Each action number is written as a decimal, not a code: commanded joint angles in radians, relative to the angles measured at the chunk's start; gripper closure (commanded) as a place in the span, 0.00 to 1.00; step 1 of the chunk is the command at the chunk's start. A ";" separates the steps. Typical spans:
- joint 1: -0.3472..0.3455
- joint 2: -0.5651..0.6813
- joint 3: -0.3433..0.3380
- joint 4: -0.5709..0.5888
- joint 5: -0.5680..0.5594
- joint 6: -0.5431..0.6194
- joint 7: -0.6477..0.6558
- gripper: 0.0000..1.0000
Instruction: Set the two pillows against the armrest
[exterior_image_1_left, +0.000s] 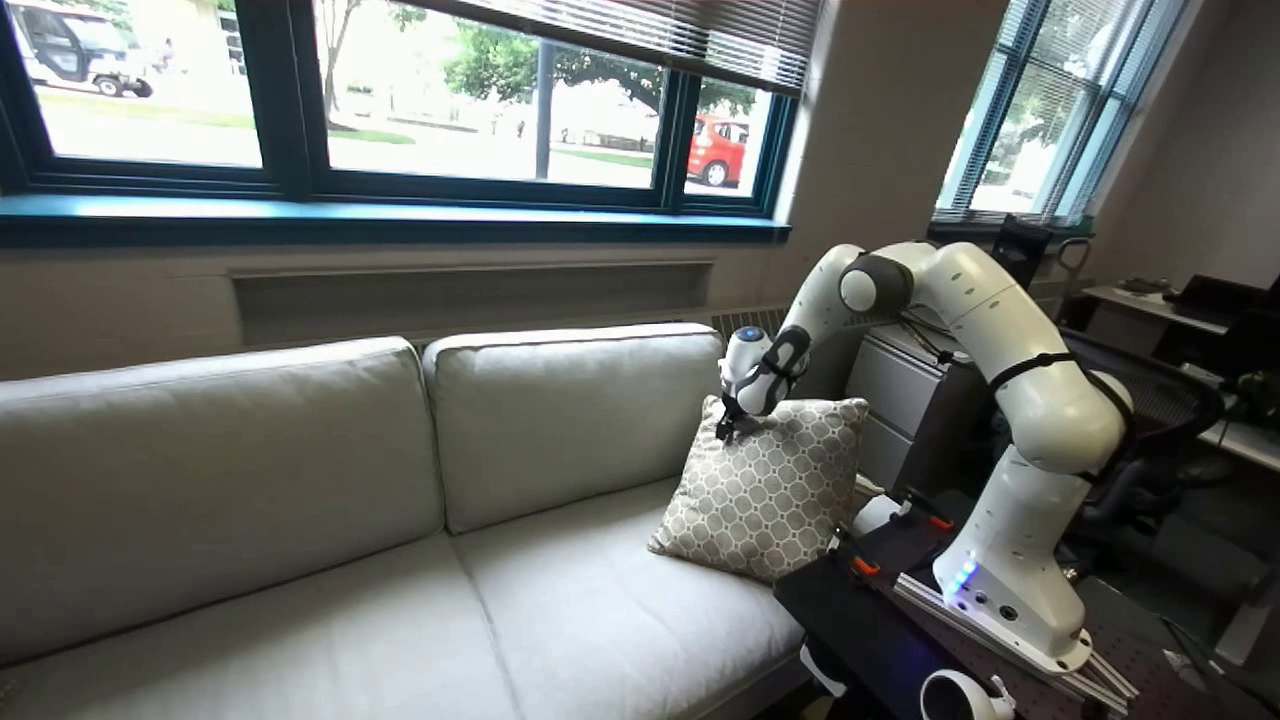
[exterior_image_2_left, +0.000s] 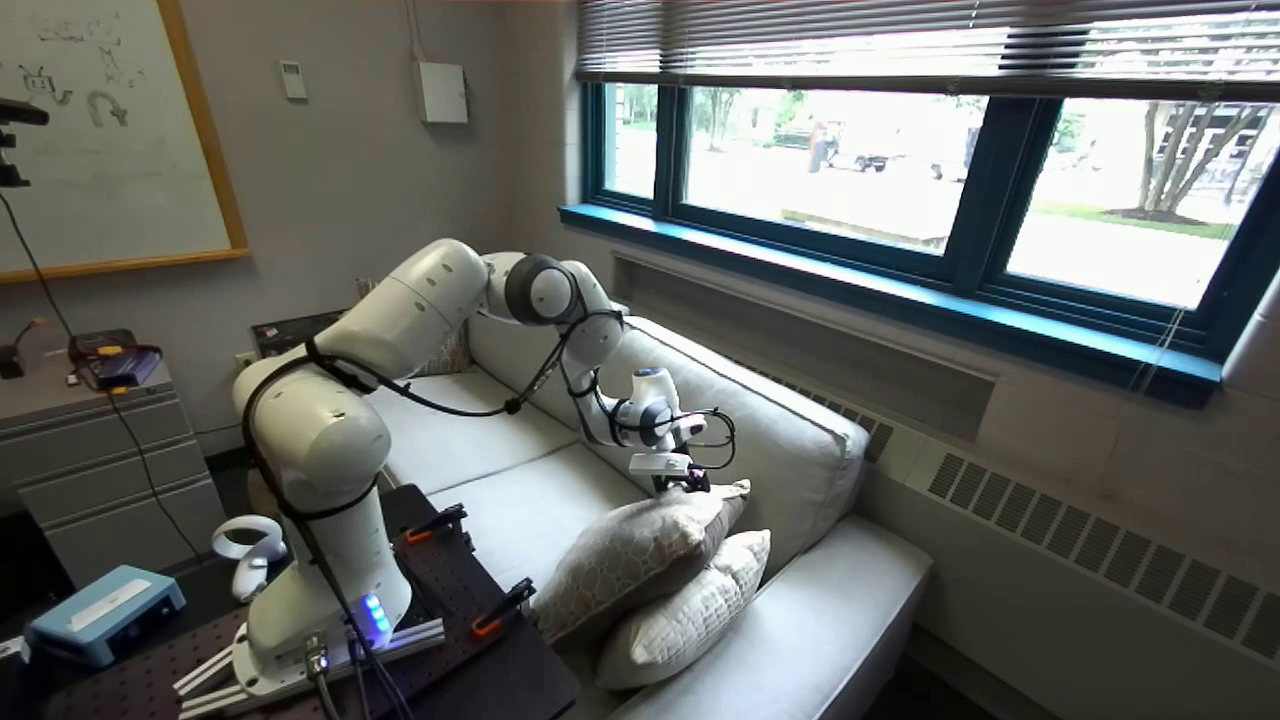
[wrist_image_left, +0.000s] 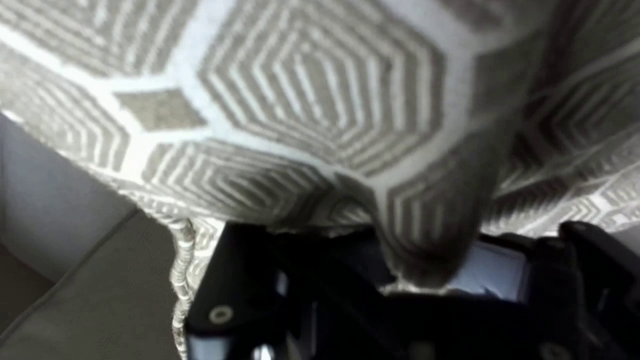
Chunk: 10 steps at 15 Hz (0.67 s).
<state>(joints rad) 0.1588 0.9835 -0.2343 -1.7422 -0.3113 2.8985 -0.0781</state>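
1. Lattice pillow (exterior_image_1_left: 765, 490): woven cloth, matt, ribbed, with corded edging.
2. Cream pillow (exterior_image_2_left: 685, 610): matt cloth, lightly creased.
3. Sofa (exterior_image_1_left: 590, 580), armrest (exterior_image_2_left: 820, 620): smooth, faint sheen (leather or cloth, I cannot tell).
4. Arm (exterior_image_1_left: 1065, 425): glossy, smooth, hard shell.
5. Gripper (exterior_image_1_left: 727, 430): dark, smooth, with shiny glints.
6. Cabinet (exterior_image_2_left: 110, 450): smooth, painted metal by its look.
7. Sill (exterior_image_1_left: 400, 215): glossy paint.
8. Whiteboard frame (exterior_image_2_left: 209, 140): smooth wood.

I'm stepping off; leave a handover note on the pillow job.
Gripper: jaws shut on the lattice-patterned beige pillow, near an upper corner.
Things: that pillow stands tilted on the sofa seat; the cream-white pillow sits between it and the armrest.
Done: cream-white pillow is at the armrest.
Left: probably settle the beige one against the cream-white pillow, then release.
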 joint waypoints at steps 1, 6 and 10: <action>0.052 -0.027 -0.050 -0.034 0.042 0.008 0.137 0.96; 0.020 -0.040 -0.026 -0.055 0.158 0.074 0.249 0.97; 0.028 -0.074 -0.031 -0.105 0.219 0.157 0.257 0.98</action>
<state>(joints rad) 0.1861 0.9673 -0.2747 -1.7771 -0.1262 3.0101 0.1626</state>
